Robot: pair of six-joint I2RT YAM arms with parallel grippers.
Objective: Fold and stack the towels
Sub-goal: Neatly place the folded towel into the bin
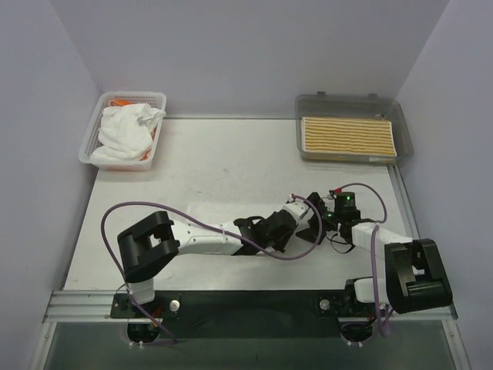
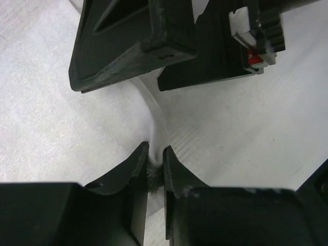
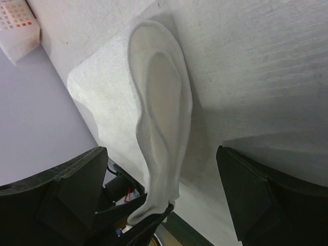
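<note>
A plain white towel (image 1: 209, 213) lies on the table under my left arm. My left gripper (image 1: 297, 213) is shut on a pinched-up edge of this white towel (image 2: 154, 120), its jaws closed on the cloth (image 2: 156, 156). My right gripper (image 1: 315, 221) is open, its fingers (image 3: 77, 195) spread wide on both sides of the raised fold (image 3: 161, 113), not touching it. More white towels (image 1: 127, 129) with some orange cloth lie in the basket. A yellow-and-white striped towel (image 1: 348, 136) lies folded in the tray.
A white mesh basket (image 1: 97, 127) stands at the back left corner. A grey translucent tray (image 1: 400, 127) stands at the back right. Both arms meet over the front middle of the table (image 1: 231, 162). Purple walls close in on three sides.
</note>
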